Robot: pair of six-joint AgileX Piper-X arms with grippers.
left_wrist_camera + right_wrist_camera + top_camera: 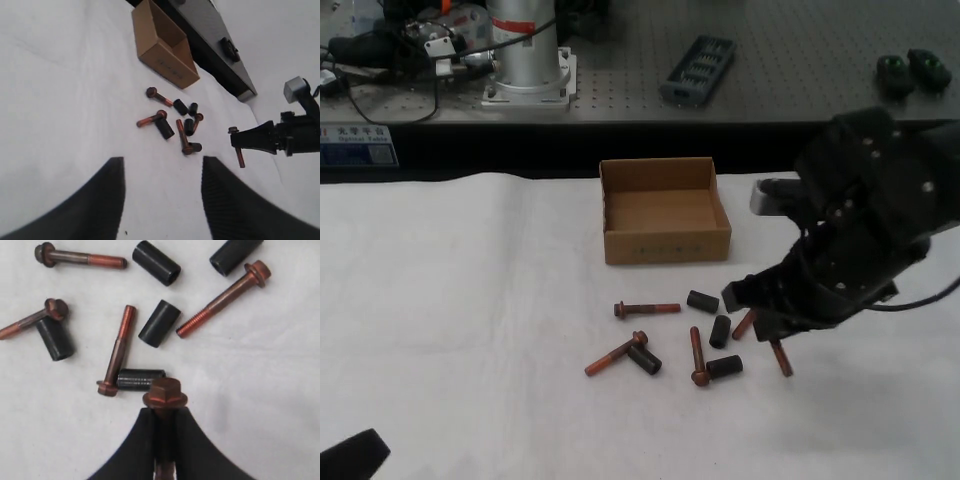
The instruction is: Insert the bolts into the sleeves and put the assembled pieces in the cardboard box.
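Observation:
Several copper-coloured bolts (648,309) and short black sleeves (720,331) lie scattered on the white cloth in front of the open cardboard box (665,240). My right gripper (772,335) hovers at the right side of the pile, shut on one bolt (781,358) that hangs point down. In the right wrist view the held bolt's hex head (165,392) sticks out from the closed gripper (165,440), just below a lying sleeve (141,379). My left gripper (162,200) stands open and empty, well short of the pile (175,125).
The box (165,47) sits beyond the parts and looks empty inside. Behind the cloth runs a dark perforated bench with a metal post (525,50), cables and a blue-grey tray (698,68). White cloth (450,320) stretches left of the pile.

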